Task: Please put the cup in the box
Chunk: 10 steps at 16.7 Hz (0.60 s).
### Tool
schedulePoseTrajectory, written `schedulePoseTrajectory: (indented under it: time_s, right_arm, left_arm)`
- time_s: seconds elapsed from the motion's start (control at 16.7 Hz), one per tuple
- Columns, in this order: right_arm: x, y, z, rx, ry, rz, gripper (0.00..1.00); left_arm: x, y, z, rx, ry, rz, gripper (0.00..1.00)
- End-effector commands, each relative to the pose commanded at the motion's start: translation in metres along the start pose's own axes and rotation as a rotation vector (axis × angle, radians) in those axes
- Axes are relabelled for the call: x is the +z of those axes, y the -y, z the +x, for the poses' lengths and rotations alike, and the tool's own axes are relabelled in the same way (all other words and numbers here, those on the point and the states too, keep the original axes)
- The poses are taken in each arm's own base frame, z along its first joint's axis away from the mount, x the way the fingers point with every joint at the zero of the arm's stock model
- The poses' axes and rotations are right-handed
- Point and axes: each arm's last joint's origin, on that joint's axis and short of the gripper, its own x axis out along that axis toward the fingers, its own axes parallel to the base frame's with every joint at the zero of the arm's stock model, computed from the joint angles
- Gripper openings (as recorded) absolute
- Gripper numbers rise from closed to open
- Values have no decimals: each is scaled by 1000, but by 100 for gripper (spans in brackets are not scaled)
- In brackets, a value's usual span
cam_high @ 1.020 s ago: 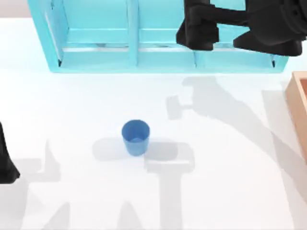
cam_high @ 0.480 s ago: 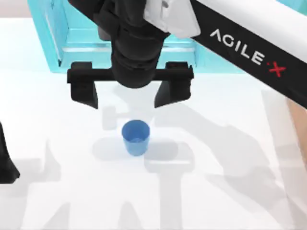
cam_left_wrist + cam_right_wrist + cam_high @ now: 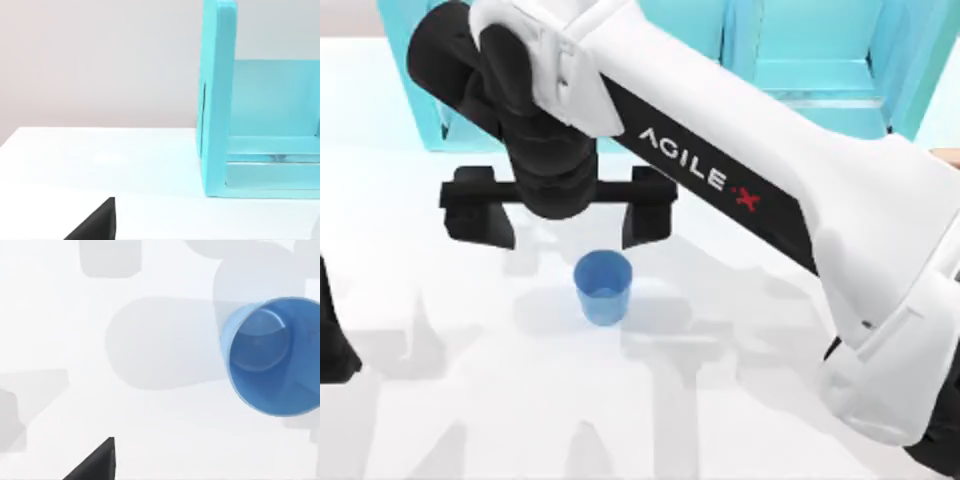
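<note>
Top view shows the right gripper [image 3: 560, 212] spread wide and empty, its two black fingers [image 3: 478, 211] hanging above the table [image 3: 770, 400] just behind the blue cup [image 3: 603, 287], toward the cyan shelf unit [image 3: 800, 60]. The cup stands upright and untouched near the middle of the table, so nothing of the task looks done: gripping, lifting and carrying all remain. A sliver of the tan box [image 3: 947, 156] peeks out at the right edge, beyond the white arm. The left arm [image 3: 332, 340] sits parked at the left edge; whether its gripper is open cannot be told. Right wrist view adds a look straight into the cup [image 3: 272, 356], which is empty. Left wrist view offers the shelf unit's side wall [image 3: 217, 100].
</note>
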Motion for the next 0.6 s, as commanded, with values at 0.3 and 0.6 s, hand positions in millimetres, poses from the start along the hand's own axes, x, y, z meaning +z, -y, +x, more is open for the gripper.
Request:
schedulePoseTrajectory:
  time_s: [0.3,0.6]
  right_arm:
    - [1,-2,5,-12,9,12,100]
    - [3,-1,9,-14,6,14,100]
  left_arm:
    - [0,0,0,0,0,0,100]
    - [0,0,0,0,0,0,100]
